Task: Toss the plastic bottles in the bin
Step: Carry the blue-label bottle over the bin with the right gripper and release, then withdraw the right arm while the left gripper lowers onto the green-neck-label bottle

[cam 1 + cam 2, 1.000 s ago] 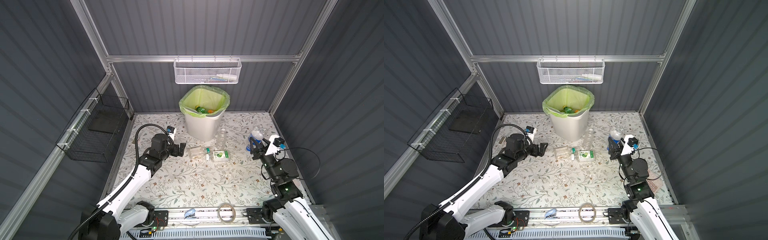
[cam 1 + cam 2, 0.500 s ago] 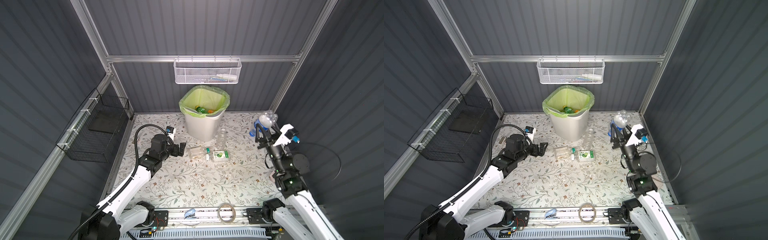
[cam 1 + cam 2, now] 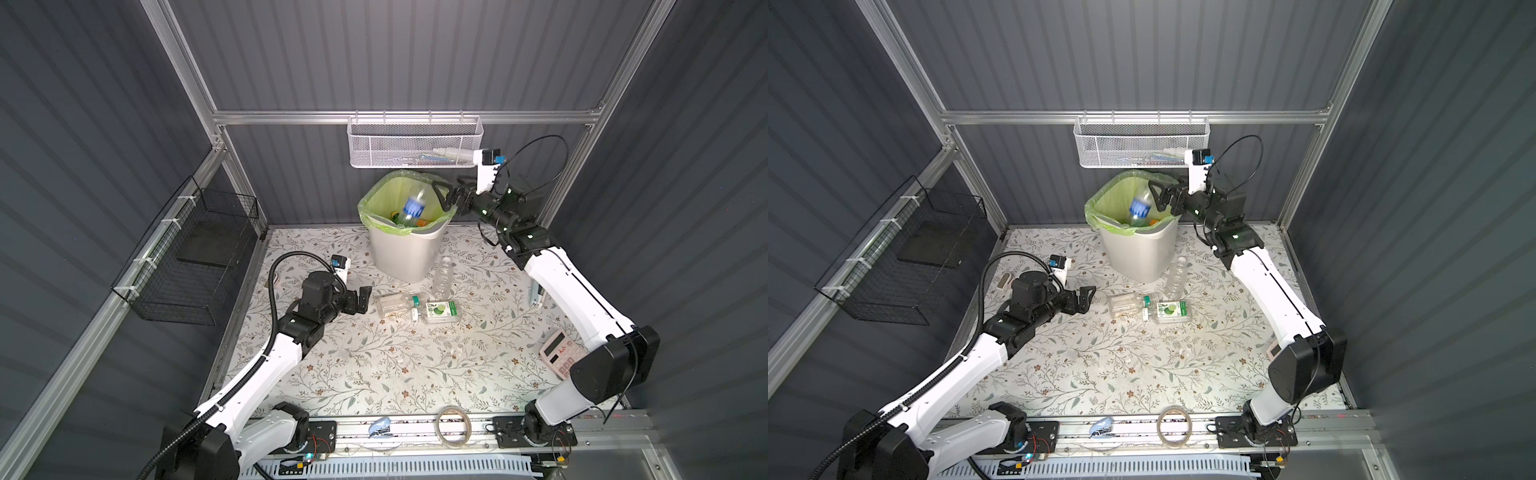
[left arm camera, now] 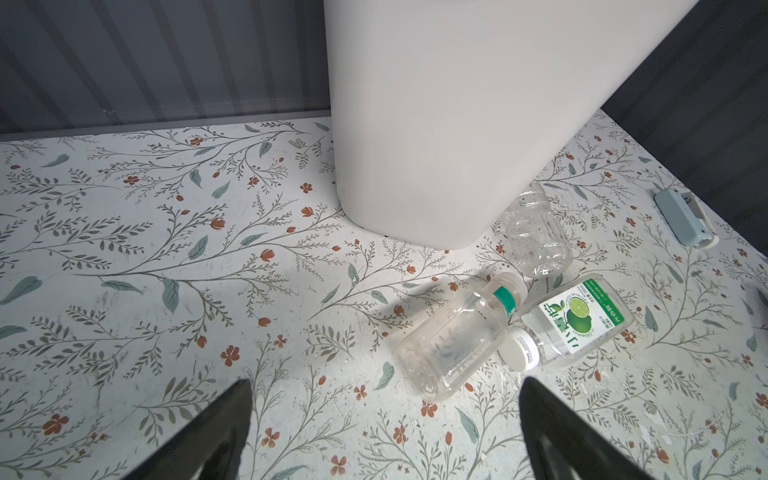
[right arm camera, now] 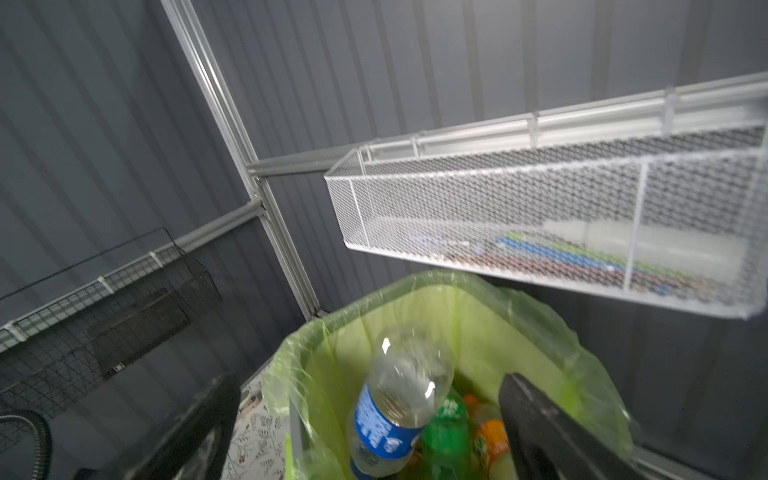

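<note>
- In both top views, your right gripper hangs wide open and empty over the white tapered plastic bin. The clear blue-labelled plastic bottle is blurred inside its mouth.
- Left wrist: your left gripper is open and empty. Centre it on the clear unlabelled lying bottle.
- Right wrist: withdraw clear of the green bag liner.

white bin with light green liner, blue-labelled clear bottle, floral-patterned table.

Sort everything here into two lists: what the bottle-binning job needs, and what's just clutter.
Job: bin; blue-label bottle at its mouth; unlabelled bottle beside it; green-necked clear bottle; lime-label bottle.
Clutter: white mesh basket; black wire basket; calculator; tape roll; blue stapler.
</note>
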Controlling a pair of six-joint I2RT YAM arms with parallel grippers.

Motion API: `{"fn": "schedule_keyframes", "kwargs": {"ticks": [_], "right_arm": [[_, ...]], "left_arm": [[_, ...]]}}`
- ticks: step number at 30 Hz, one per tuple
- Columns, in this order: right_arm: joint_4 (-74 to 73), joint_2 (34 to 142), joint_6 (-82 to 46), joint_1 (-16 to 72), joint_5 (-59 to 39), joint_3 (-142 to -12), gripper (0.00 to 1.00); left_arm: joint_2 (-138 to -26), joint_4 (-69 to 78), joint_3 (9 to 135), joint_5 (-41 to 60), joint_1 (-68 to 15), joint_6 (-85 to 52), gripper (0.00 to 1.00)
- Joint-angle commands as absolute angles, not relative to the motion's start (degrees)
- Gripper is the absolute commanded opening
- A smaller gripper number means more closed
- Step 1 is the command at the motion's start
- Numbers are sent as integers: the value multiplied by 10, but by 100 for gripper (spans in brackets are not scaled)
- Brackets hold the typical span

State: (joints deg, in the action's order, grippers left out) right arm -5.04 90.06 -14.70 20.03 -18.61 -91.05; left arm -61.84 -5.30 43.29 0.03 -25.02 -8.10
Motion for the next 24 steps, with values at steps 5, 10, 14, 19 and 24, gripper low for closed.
{"fn": "schedule_keyframes", "kwargs": {"ticks": [5, 10, 14, 19, 24], "right_arm": [[-57, 813, -121, 182, -134, -855, 99], [0, 776, -112, 170, -88, -831, 99], [169, 781, -109, 164, -14, -867, 99], [131, 703, -127, 146, -47, -727, 99], [118, 646, -191, 99, -93, -627, 99]], "left_arm": [[-654, -43, 444, 22, -247, -59, 100], [-683, -36, 456, 39, -257, -40, 100], [-701, -49, 461, 16, -287, -3, 100], [-745, -51, 474, 15, -321, 39, 100], [-803, -50, 499, 68, -323, 76, 100]]}}
